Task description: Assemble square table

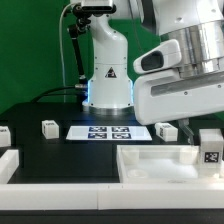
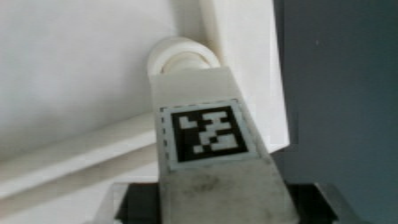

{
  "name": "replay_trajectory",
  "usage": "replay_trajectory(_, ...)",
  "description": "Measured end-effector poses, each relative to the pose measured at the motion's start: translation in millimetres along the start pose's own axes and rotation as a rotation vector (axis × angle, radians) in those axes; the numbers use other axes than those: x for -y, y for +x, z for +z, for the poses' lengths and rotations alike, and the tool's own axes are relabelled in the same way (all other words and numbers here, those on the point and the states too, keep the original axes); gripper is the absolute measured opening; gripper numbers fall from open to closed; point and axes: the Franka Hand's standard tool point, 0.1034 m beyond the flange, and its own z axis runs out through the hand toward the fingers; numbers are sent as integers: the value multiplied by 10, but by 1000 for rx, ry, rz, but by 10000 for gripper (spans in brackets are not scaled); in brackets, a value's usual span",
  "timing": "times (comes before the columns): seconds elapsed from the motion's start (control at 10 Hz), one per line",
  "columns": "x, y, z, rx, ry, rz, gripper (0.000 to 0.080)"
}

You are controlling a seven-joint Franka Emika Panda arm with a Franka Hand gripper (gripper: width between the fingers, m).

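The square table's white top (image 1: 150, 168) lies upside down at the front right, raised rim up. My gripper (image 1: 207, 132) is shut on a chunky white leg (image 1: 211, 150) and holds it over the top's corner on the exterior view's right. In the wrist view the tagged leg (image 2: 214, 130) sits between my dark fingers (image 2: 134, 203). Its far end meets a round socket (image 2: 178, 55) in the corner of the top (image 2: 71, 90). Three other legs stand on the black table: one (image 1: 48, 127), a second (image 1: 4, 135) at the exterior view's left edge and a third (image 1: 165, 130) behind the top.
The marker board (image 1: 105, 131) lies flat in front of the arm's base (image 1: 108, 85). Low white border rails run along the front (image 1: 90, 196) and the exterior view's left (image 1: 10, 163). A green wall stands behind.
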Motion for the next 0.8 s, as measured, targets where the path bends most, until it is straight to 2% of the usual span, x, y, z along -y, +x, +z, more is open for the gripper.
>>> replay_trajectory(0.3,-50,-3,-18,-81,30,259,307)
replay_trajectory(0.5,-36,-28,-22,-101,27,431,307)
replay_trajectory(0.8,-27,-90,-24,-121,39,675,309)
